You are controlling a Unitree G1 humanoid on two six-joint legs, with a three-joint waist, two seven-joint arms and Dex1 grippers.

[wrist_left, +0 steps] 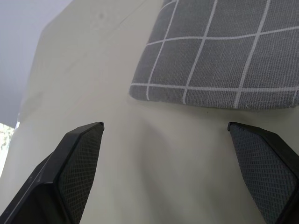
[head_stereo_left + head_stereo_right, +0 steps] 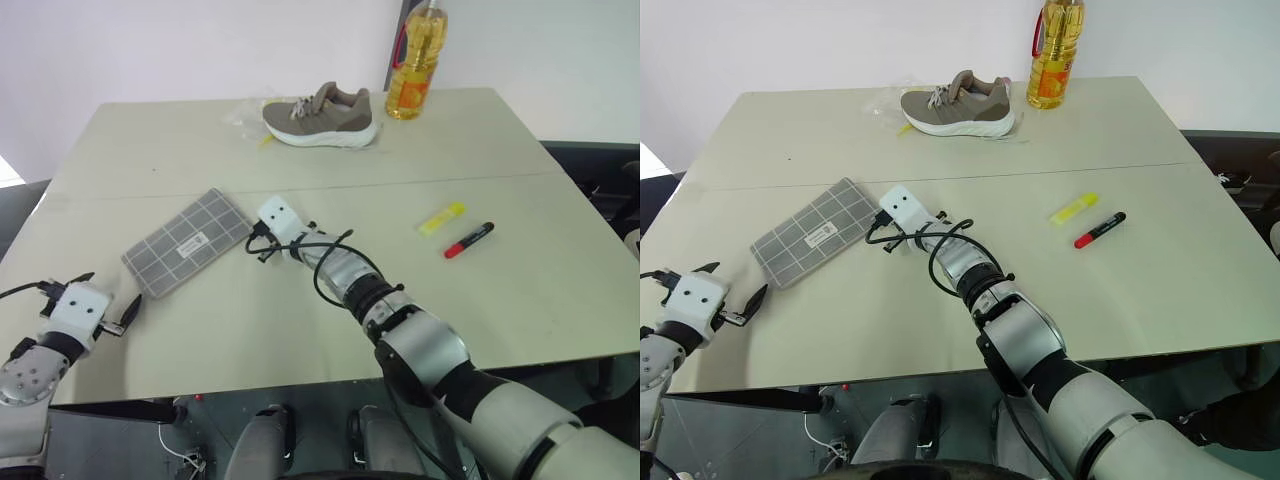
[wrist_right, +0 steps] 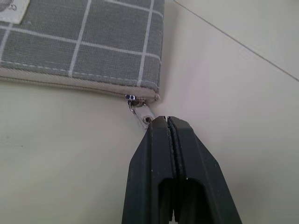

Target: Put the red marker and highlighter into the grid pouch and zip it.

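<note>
A pale table (image 2: 300, 320) set against a white wall carries the work. At its far edge stand a bottle of yellow oil (image 2: 415, 65) and a grey-brown shoe (image 2: 322, 115), both well apart from the action.

Near the front left lies the grid pouch (image 2: 190, 240), flat, label up, one corner turned toward the right gripper (image 3: 166, 122). That gripper's jaws are pressed together beside the small metal zip pull (image 3: 140, 111) at the pouch's corner, a position that looks meant for drawing the zip open so that the pens can go in; the zip appears shut along the whole edge in the right wrist view.

The left gripper (image 2: 110, 318) hovers low over the table just short of the pouch's near corner, jaws wide apart and holding nothing. It seems placed to pin the fabric down while the other arm pulls; without that, the light pouch would likely slide along with the tab.

The highlighter (image 2: 441, 217) and the red marker (image 2: 468, 240) lie side by side on the right half of the table, close but not touching, well apart from the pouch and untouched. Both remain to be packed.
</note>
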